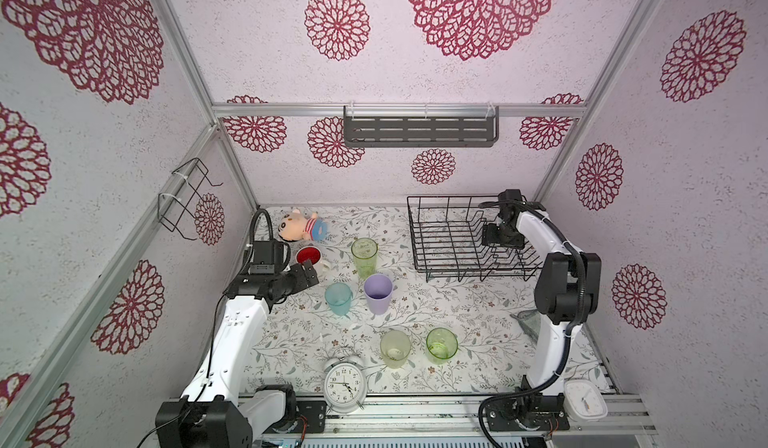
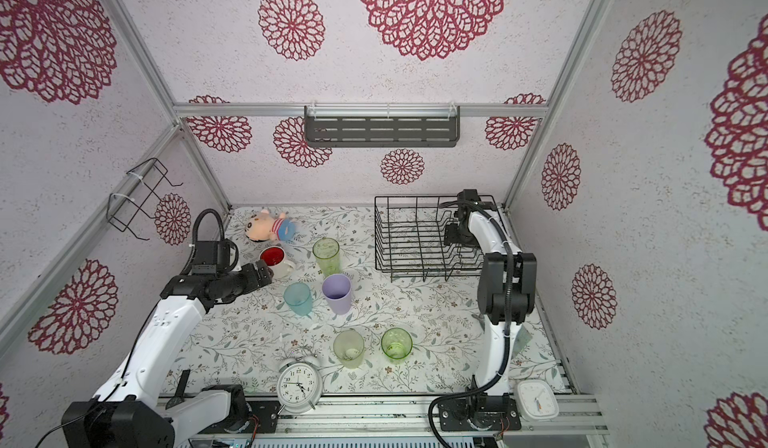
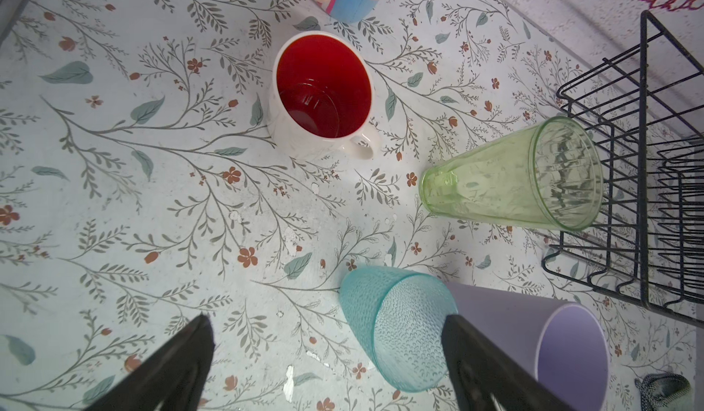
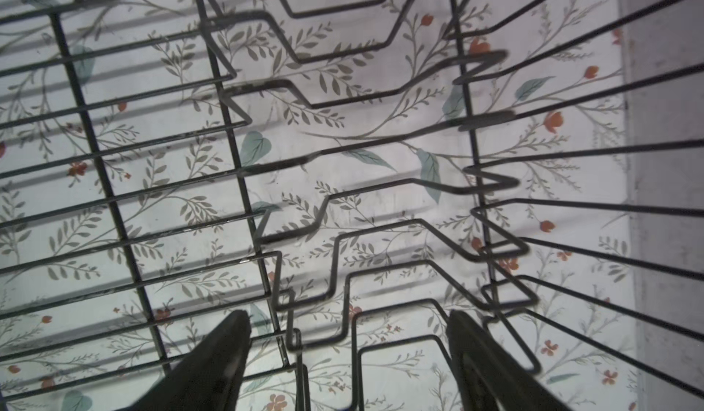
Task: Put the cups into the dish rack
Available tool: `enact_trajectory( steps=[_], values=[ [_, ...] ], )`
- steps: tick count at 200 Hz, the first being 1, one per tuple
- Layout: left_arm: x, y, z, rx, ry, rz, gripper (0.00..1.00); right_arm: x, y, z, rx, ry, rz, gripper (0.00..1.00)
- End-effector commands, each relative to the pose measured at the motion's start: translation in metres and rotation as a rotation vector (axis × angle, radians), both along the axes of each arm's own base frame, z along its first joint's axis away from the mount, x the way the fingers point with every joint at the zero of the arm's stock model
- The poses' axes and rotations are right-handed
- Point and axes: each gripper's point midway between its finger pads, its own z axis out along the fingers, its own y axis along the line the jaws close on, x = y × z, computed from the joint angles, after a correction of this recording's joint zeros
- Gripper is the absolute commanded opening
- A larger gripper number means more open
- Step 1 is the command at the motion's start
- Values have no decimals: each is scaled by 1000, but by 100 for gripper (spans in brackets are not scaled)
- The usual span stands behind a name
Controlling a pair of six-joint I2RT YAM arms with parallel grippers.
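Note:
Six cups stand upright on the flowered table in both top views: a white mug with red inside (image 1: pixel 309 257), a tall green tumbler (image 1: pixel 364 257), a lilac tumbler (image 1: pixel 378 292), a light-blue cup (image 1: pixel 338 298), a pale green tumbler (image 1: pixel 395 348) and a green one (image 1: pixel 441 344). The black wire dish rack (image 1: pixel 449 196) at the back right holds nothing. My left gripper (image 3: pixel 327 317) hangs open beside the mug (image 3: pixel 324 93), with the blue cup (image 3: pixel 400 333) near one finger. My right gripper (image 4: pixel 347 314) is open above the rack's wires (image 4: pixel 228 123), empty.
A plush doll (image 1: pixel 303 226) lies at the back left. A twin-bell alarm clock (image 1: pixel 345 385) and a square white clock (image 1: pixel 586 400) sit at the front edge. A grey slotted shelf (image 1: pixel 419 130) and a wire bracket (image 1: pixel 187 201) hang on the walls.

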Motion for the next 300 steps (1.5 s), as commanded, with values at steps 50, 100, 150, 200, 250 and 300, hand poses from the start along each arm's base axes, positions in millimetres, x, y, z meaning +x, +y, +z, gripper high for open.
enact_trajectory(
  steps=[50,100,150,200,250,300],
  values=[
    [-3,4,4,44,4,11,97,-5,23,-20,72,81,160,62],
    [-6,8,5,68,2,32,97,-16,36,-24,35,111,213,43],
    [-6,9,9,85,-19,39,97,-32,71,-23,5,127,249,43],
    [1,-16,17,-32,-47,-31,97,-38,107,-15,44,97,277,44],
    [17,-45,33,-84,-72,-100,97,-38,129,-15,47,75,364,43],
    [42,-59,29,-109,-39,-99,97,-31,124,-15,-14,64,419,40]
  ],
)
